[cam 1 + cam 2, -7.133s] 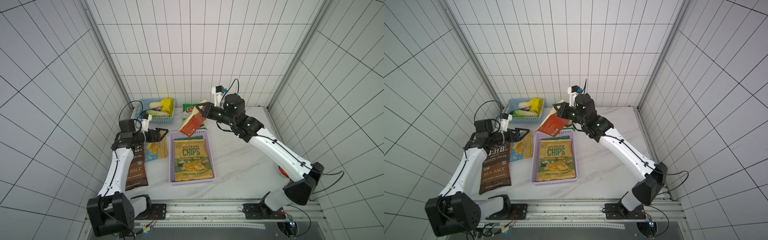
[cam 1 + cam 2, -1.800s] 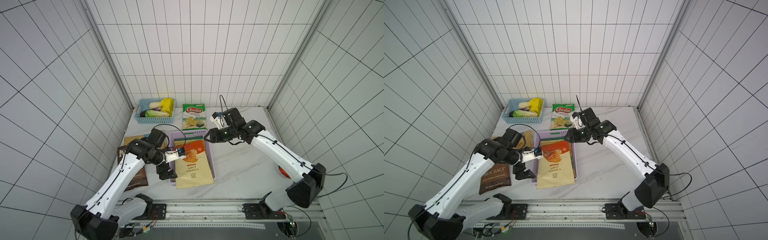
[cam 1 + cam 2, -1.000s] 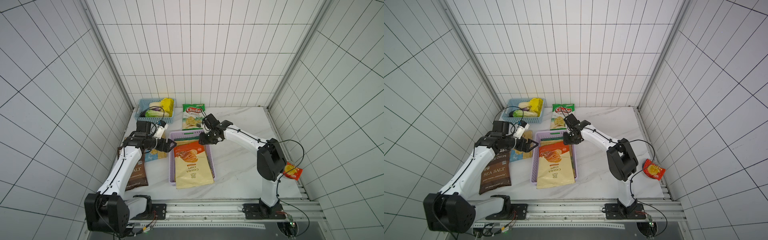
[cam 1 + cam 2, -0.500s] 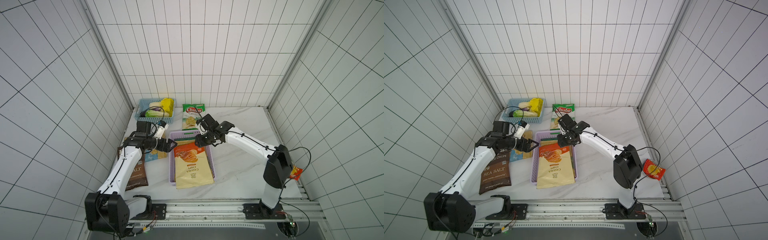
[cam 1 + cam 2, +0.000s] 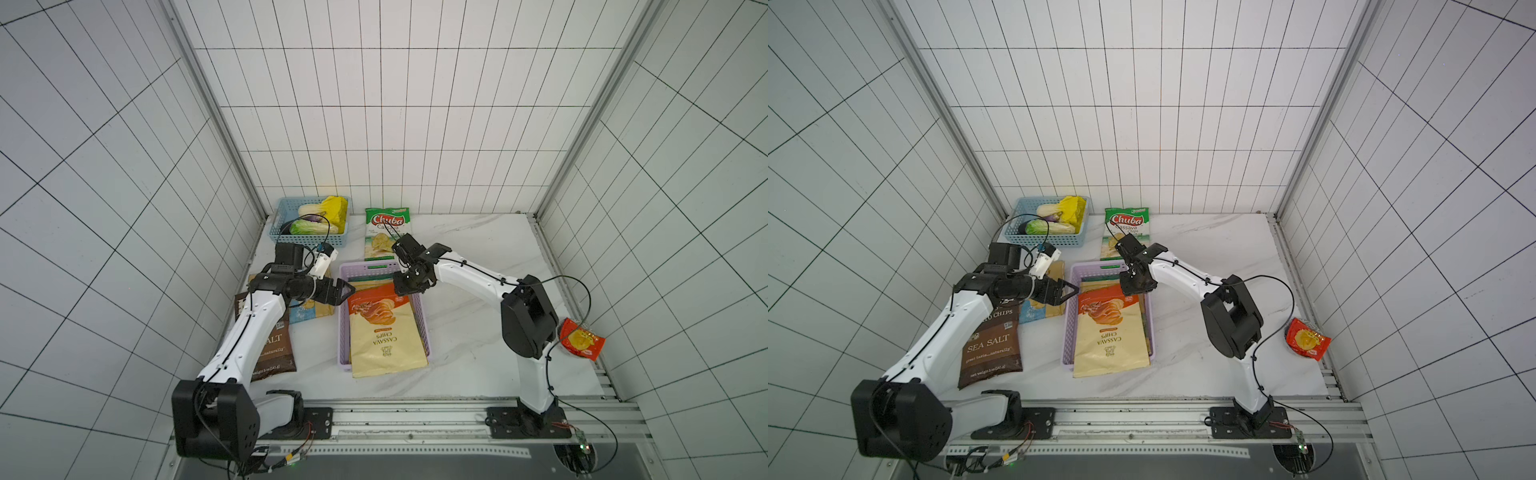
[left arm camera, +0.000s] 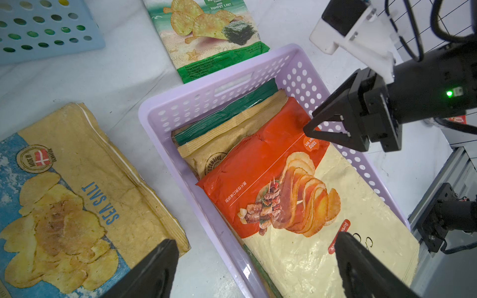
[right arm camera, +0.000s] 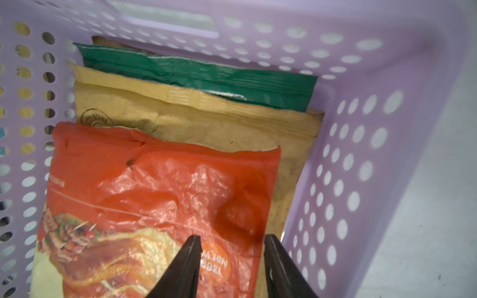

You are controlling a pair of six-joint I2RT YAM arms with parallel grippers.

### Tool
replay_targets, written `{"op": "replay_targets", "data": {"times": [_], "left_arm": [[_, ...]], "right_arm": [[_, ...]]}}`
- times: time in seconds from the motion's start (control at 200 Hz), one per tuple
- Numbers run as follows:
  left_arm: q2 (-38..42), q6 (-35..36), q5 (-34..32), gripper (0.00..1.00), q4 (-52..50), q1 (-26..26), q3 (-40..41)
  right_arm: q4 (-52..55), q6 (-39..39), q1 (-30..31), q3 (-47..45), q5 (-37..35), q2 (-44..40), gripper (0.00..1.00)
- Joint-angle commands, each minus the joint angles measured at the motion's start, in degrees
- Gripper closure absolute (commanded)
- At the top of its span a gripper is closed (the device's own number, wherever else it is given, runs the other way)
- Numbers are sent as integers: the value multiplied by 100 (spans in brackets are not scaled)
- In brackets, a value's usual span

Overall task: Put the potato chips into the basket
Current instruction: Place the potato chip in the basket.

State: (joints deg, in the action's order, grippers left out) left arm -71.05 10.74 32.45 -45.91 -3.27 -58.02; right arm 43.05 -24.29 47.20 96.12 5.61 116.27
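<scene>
Right gripper (image 7: 230, 238), jaws part-way apart and gripping nothing, has edged since half a second ago over the red-orange corner of the orange-and-cream cassava chip bag (image 5: 384, 336) — unmoved, lying in the shallow lilac perforated plastic basket (image 5: 343, 332). Left gripper (image 5: 347, 291) stays wide open, empty.

A lilac, round-perforated basket (image 6: 296, 67) is noted; the cassava chips bag (image 5: 384, 328) is printed orange-red over cream; the Chuba bag (image 5: 382, 228) green.

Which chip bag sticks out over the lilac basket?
The orange cassava bag; its cream end overhangs the basket's near rim. No other bag crosses it.
</scene>
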Motion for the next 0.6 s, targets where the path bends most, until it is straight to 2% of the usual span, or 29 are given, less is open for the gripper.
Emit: {"op": "replay_targets", "data": {"times": [0.0, 0.595], "left_arm": [[56, 29, 33, 7, 118, 2, 19], [143, 16, 16, 7, 145, 2, 35]], "right_arm": [[88, -116, -62, 443, -268, 168, 56], [-75, -472, -97, 449, -75, 646, 57]]}}
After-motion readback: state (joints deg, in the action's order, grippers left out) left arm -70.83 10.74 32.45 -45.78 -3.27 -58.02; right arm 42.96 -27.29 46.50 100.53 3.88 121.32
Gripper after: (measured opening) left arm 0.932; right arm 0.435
